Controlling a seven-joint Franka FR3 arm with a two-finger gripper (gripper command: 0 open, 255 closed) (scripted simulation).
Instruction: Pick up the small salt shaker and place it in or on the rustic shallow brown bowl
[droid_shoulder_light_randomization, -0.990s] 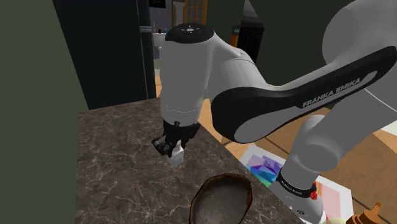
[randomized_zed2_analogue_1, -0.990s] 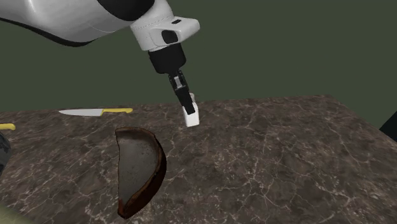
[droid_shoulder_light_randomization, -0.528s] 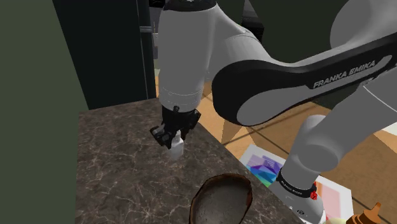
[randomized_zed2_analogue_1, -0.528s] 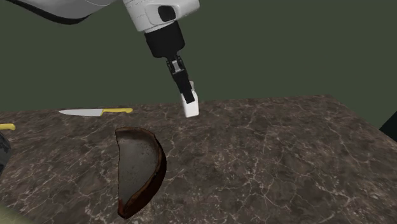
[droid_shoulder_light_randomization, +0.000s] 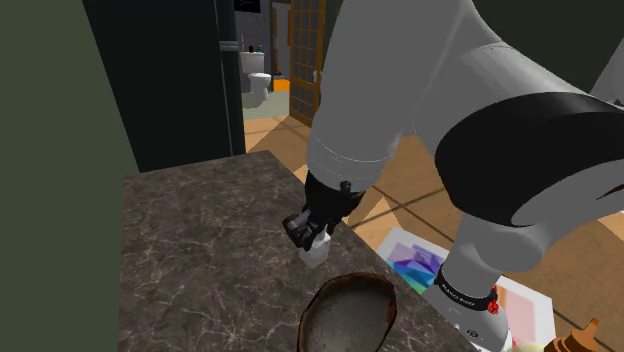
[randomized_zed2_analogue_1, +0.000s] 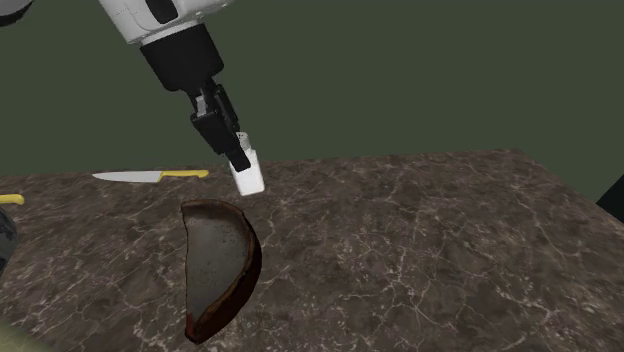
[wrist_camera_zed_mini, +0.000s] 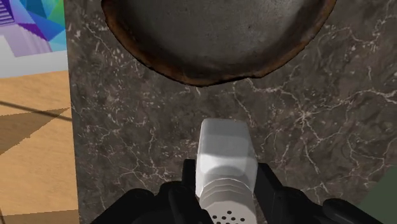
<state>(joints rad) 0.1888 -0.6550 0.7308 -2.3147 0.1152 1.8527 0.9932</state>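
Dark marbled bench (randomized_zed2_analogue_1: 420, 240) fills the lower frame of the second exterior view. Since a second ago the pincer (randomized_zed2_analogue_1: 236, 152), clenched on the white salt shaker (randomized_zed2_analogue_1: 248, 177), has swung it left of centre, off the bench and nearer the bowl (randomized_zed2_analogue_1: 215, 260), though not yet over it. The drop looks close. One shaker, one brown bowl, two yellow handles (randomized_zed2_analogue_1: 150, 175) at left, one on a whole knife, one cut off by the picture's edge.

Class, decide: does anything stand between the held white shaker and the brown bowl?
Nothing visible does. Bare marbled counter lies between the shaker and the bowl; the knife lies well off that line.
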